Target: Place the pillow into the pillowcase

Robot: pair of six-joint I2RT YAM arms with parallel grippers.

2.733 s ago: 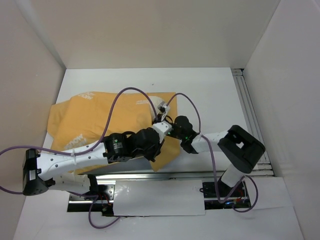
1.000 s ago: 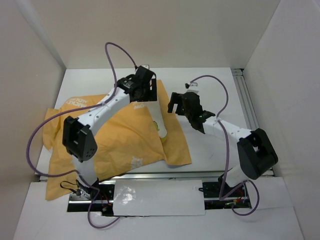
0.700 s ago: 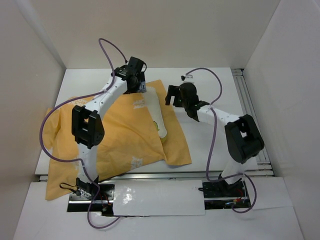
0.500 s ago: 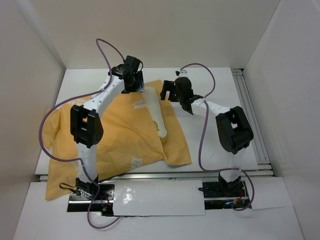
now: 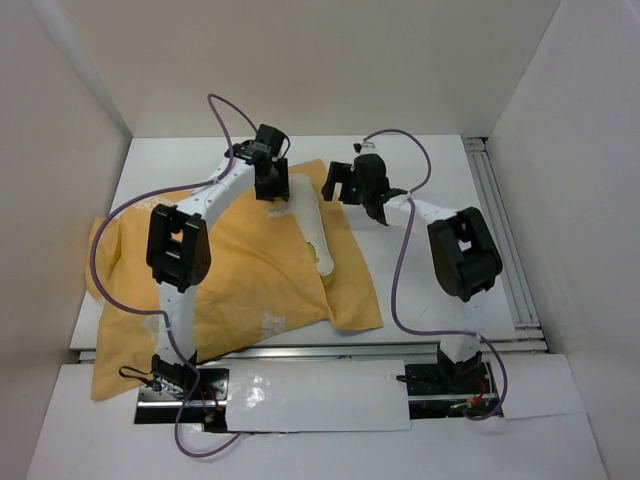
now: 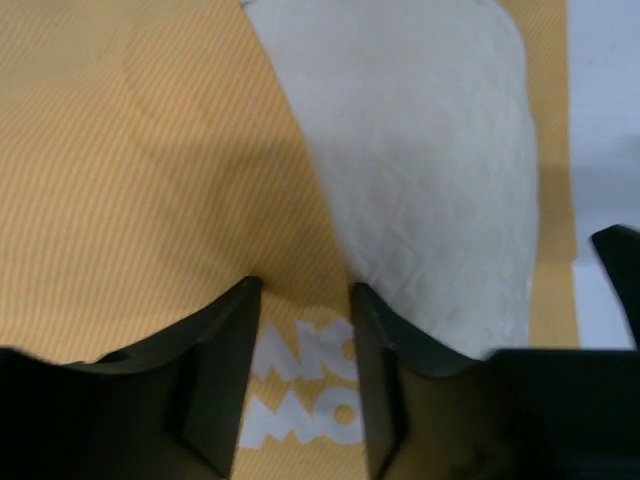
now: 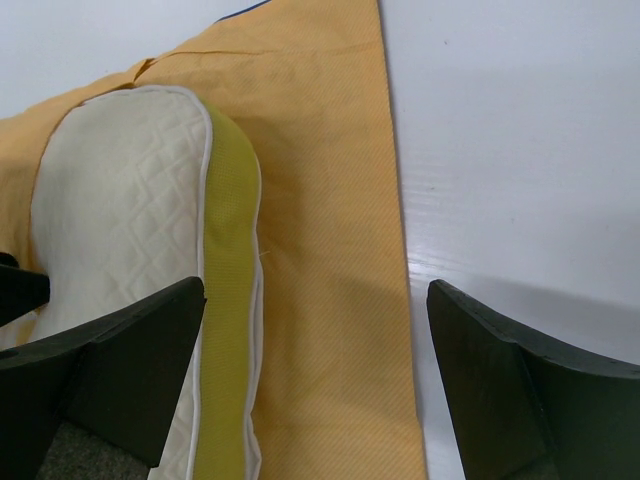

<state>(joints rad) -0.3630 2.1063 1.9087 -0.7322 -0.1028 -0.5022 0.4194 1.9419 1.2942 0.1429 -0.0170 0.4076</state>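
The mustard-orange pillowcase lies spread over the left and middle of the table. The cream quilted pillow pokes out of its right side, its yellow-green side band facing right. My left gripper is at the pillowcase's far edge. In the left wrist view its jaws stand partly closed, open over the orange cloth with white lettering, just left of the pillow. My right gripper hangs wide open over the pillow's edge and the orange under-layer, holding nothing.
White walls close in the table on three sides. A metal rail runs along its right side. Purple cables loop above both arms. A corner of the pillowcase hangs over the near left edge.
The left jaws have narrowed over the far edge of the pillowcase. The right gripper has moved left and farther back, up to the pillow's far end. The cloth lies as before.
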